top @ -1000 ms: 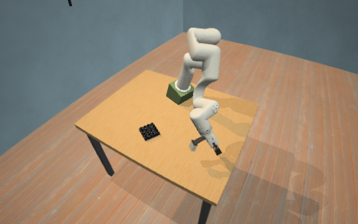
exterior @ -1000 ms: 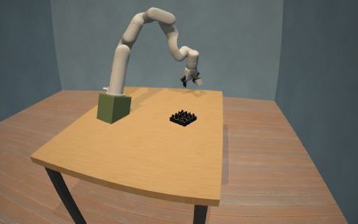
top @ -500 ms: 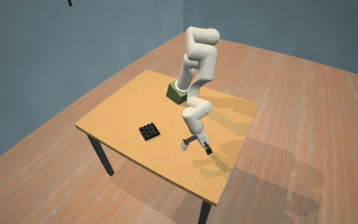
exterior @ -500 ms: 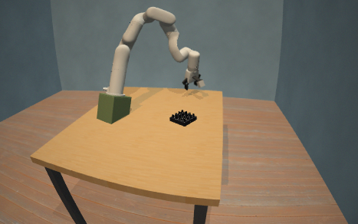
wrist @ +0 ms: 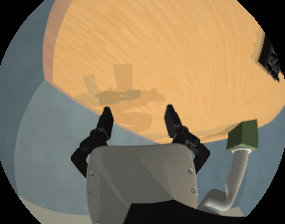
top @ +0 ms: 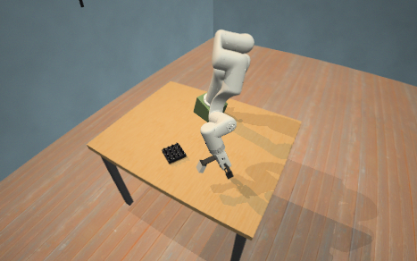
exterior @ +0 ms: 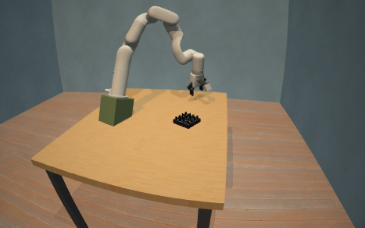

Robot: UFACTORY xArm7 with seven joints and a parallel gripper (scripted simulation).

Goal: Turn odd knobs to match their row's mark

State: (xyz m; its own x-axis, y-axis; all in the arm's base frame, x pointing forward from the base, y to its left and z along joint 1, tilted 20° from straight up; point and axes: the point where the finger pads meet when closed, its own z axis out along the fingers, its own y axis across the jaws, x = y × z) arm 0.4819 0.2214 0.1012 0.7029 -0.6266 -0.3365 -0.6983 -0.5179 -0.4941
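The black knob box (top: 174,153) (exterior: 185,123) (wrist: 271,57) stands on the table with its knobs upward. In the wrist view only a part of it shows, at the right edge. The knobs' white lines, marks and names are too small to read, and I cannot tell which side has the socket. My gripper (wrist: 138,111) is open, with nothing between its fingers. It hangs above the table, well to one side of the box: to the right of it in the top view, behind it in the exterior view.
The wooden table (top: 133,130) (exterior: 136,156) (wrist: 193,50) bears the box and the arm's green base block (top: 201,108) (exterior: 116,110) (wrist: 243,136). A grey block-shaped part (top: 201,166) (exterior: 205,85) sticks out beside the gripper on a dark bracket. The arm's shadow falls on the table.
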